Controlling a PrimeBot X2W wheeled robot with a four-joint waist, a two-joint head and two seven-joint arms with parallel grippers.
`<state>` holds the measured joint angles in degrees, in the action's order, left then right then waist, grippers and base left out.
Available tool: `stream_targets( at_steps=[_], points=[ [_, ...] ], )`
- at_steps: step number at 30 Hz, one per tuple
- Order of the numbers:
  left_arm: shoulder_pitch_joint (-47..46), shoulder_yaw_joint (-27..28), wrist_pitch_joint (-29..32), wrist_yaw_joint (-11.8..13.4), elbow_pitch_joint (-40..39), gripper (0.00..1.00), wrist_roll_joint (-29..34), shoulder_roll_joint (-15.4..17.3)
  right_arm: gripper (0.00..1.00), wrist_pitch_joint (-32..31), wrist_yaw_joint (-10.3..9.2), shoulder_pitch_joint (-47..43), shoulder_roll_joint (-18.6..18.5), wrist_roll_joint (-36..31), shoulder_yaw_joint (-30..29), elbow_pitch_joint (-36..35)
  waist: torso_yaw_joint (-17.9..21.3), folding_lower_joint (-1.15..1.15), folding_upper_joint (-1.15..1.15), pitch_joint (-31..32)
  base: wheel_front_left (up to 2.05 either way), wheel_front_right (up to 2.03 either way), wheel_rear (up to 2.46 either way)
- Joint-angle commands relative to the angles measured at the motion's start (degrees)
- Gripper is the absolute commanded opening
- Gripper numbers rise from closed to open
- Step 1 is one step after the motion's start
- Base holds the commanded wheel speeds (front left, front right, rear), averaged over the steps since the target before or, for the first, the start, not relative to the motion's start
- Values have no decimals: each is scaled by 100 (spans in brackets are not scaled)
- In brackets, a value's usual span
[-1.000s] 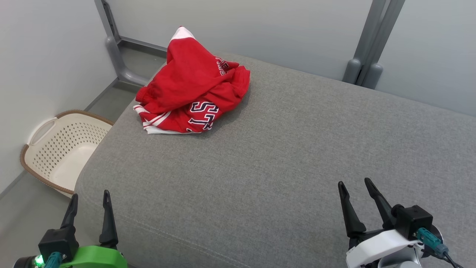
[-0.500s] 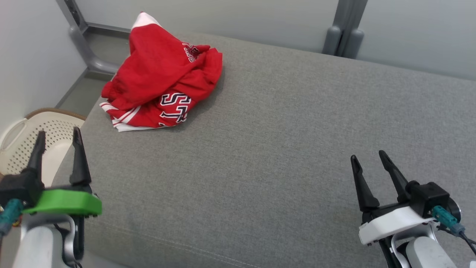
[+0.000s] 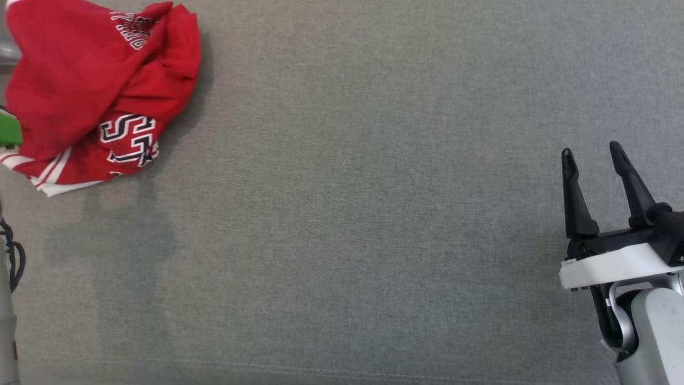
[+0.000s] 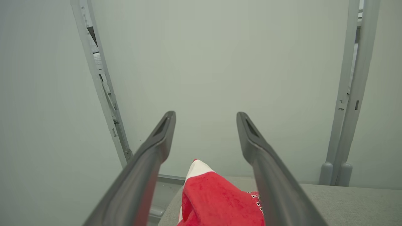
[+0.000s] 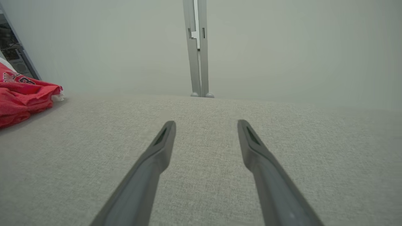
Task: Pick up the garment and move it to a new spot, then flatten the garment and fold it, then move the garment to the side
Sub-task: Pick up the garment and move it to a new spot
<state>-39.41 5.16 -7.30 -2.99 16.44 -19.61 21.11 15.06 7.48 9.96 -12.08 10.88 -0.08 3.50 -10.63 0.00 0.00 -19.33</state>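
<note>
Left gripper [image 4: 205, 116], its two dark fingers spread wide and holding nothing, is held high and level, with the garment [image 4: 216, 201] ahead and below. In the left wrist view, the red cloth rises from the bottom edge between the fingers. Its white-tipped peak points up into the gap, and the fingertips stand clear of it against a pale wall.

In the head view, the garment is a crumpled red heap with dark-and-white lettering and a white-striped hem. It lies at the far left of the grey cushion [image 3: 347, 214], in the upper left corner of the view. A green mount [image 3: 7, 130] on the left arm shows at the left edge, overlapping the heap's side.

Right gripper [image 3: 591, 149] sits at the lower right, fingers apart and empty, with nearly the whole width of bare cushion between it and the garment. In the right wrist view, the red cloth shows at the far left edge, well off the line of that gripper's fingers.

Judging from this, the left arm is much the nearer. The garment lies ahead of and below its fingers, so the pick likely calls for dipping down and closing on the peak. The bunched heap offers no clear long axis to line up with.
</note>
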Motion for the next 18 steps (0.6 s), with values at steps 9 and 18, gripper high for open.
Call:
stream_targets(
  at_steps=[9,18],
  points=[
    [-860,16,684,-91,1243,100,-202,421,100,18,2,146,-6,-64,-173,-186,928,0,0,-1062,0,0,0],
    [-917,111,1488,-115,2430,100,-502,571,100,18,2,185,3,-98,-126,-172,986,0,0,-1011,0,0,0]
  ],
)
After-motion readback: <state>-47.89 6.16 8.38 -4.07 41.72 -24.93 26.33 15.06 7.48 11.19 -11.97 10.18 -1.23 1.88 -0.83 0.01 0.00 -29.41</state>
